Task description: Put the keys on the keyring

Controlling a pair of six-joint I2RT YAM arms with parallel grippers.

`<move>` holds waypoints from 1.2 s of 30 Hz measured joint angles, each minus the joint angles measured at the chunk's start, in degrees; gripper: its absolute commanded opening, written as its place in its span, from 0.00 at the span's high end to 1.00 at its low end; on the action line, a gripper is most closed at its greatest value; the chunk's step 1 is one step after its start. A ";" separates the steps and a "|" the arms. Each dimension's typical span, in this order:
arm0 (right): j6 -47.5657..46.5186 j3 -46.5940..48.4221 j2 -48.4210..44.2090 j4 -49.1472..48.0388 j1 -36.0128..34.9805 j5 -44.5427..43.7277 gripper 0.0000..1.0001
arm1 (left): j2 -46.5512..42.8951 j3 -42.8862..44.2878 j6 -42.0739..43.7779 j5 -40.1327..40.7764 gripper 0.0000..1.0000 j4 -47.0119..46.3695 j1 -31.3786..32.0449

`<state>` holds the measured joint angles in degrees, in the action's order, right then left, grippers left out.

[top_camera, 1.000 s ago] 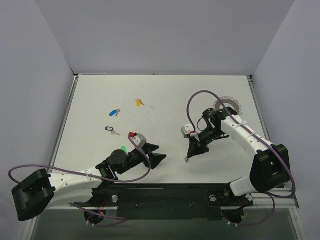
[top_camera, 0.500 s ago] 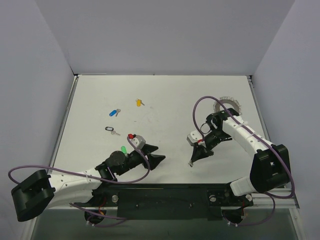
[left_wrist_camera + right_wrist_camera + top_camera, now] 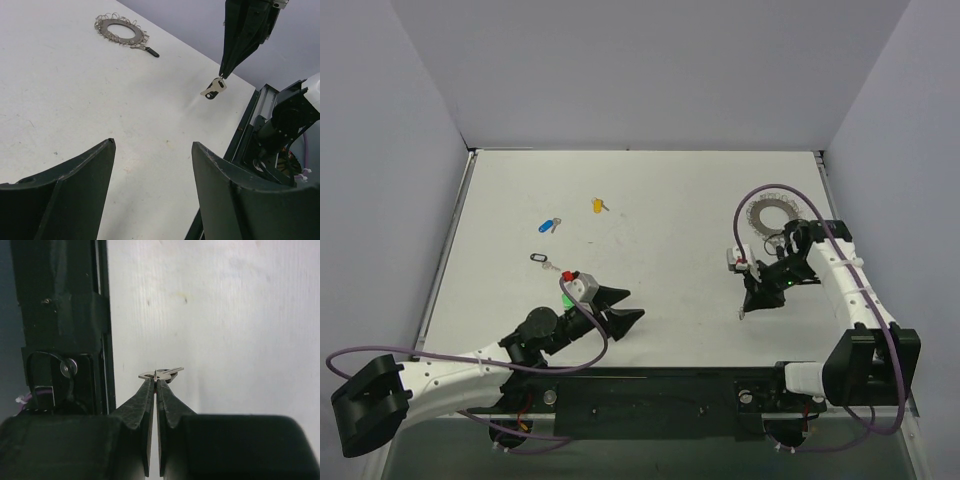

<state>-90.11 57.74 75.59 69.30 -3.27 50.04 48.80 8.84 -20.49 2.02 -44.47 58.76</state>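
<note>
Seen from overhead, the right claw (image 3: 744, 310) sits at about 4 o'clock on the white table (image 3: 660, 190), tips angled toward the near edge. It is clenched on a small silver metal key (image 3: 741, 316) with a black-framed tag, barely a speck in this view. The right wrist view shows the grip better. The two black fingers (image 3: 145, 400) meet tip to tip, and the key (image 3: 161, 373) lies crosswise between them.

In the left wrist view the same key (image 3: 213, 89) hangs from the right claw (image 3: 222, 75) and appears clear of the table.

The large flat silver coil-like metal keyring (image 3: 755, 215) lies flat at 1 o'clock from the right claw, near it but apart. Only the left wrist view makes out a small dark-headed key (image 3: 150, 51) just beside the keyring (image 3: 102, 27).

The left claw (image 3: 626, 306) is released, jaws wide and holding nothing (image 3: 152, 145).

Only the overhead view shows the yellow-headed key (image 3: 597, 205) and the blue-headed key (image 3: 550, 224), at 10 o'clock on the table.
</note>
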 measured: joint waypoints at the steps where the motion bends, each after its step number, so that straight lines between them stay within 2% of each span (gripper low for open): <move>1: 2.23 -0.04 -1.01 -0.20 2.03 -1.88 1.00 | -0.26 -0.15 0.09 0.15 0.27 0.17 0.00; 7: 13.75 -1.51 -2.62 -3.10 11.13 -13.29 1.00 | -0.39 -0.74 0.20 0.33 0.27 0.81 -0.11; 13: 24.28 -2.62 1.16 -9.20 12.15 -22.34 1.00 | -0.35 -0.79 0.17 0.31 0.27 0.79 -0.11; 25: 40.63 -0.44 15.23 -23.63 2.86 -31.45 1.00 | -5.73 -2.82 -0.22 0.46 0.27 1.92 -0.11; 36: 47.10 2.93 22.29 -30.08 -1.68 -34.45 1.00 | -9.38 -4.02 -0.28 1.09 0.27 3.76 -0.33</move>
<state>-43.00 60.66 97.89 39.22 -4.95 15.59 39.42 4.82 -20.78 3.11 -40.71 58.43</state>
